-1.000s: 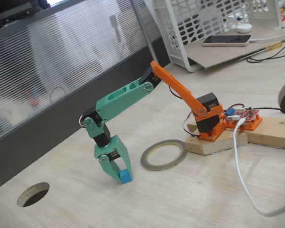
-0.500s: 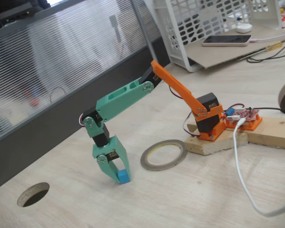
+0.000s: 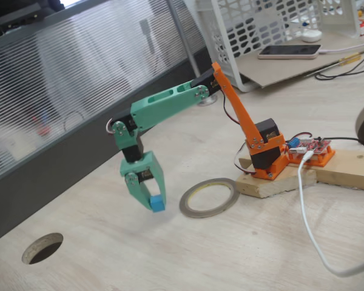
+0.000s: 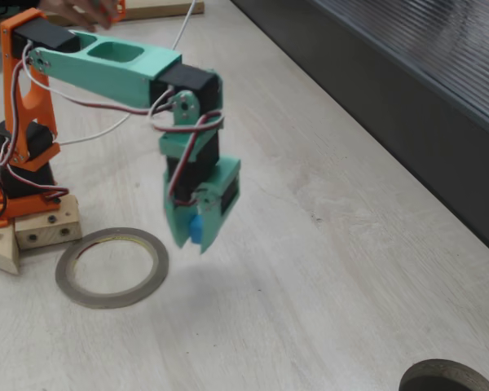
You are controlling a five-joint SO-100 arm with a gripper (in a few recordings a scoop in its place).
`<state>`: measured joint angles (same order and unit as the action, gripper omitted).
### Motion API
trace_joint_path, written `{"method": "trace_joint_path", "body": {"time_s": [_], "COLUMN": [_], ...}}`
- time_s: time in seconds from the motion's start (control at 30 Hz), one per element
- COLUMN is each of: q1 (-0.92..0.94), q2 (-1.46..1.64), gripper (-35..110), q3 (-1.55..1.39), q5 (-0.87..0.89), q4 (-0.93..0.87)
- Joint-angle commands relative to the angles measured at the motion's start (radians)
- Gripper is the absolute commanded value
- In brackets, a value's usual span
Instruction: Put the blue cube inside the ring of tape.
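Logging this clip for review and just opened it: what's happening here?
A small green and orange robot arm holds a blue cube in its claw, lifted off the wooden table. The claw is shut on the cube and hangs beside the tape ring, which lies flat on the table near the arm's base. The cube is not yet over the ring, so the drop is still to come.

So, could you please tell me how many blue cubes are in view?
1: the small sky-blue cube is held between the green fingers, lifted off the wooden table, left of the flat grey tape ring. Nothing suggests hidden ones.
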<state>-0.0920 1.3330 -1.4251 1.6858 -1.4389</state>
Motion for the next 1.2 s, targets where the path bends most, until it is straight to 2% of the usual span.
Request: {"method": "trace_joint_path", "body": {"time_s": [0.0, 0.27, 0.47, 0.73, 1.17], "q1": [0.121, 0.316, 0.319, 0.319, 0.319], "q2": [0.094, 0.106, 0.133, 0.423, 0.672], "gripper": [4, 4, 4, 4, 4], "q3": [-0.02, -0.021, -0.141, -0.391, -0.738], "q5": [0.008, 0.008, 0.009, 0.015, 0.017], "q4": [-0.008, -0.008, -0.014, -0.012, -0.021]}}
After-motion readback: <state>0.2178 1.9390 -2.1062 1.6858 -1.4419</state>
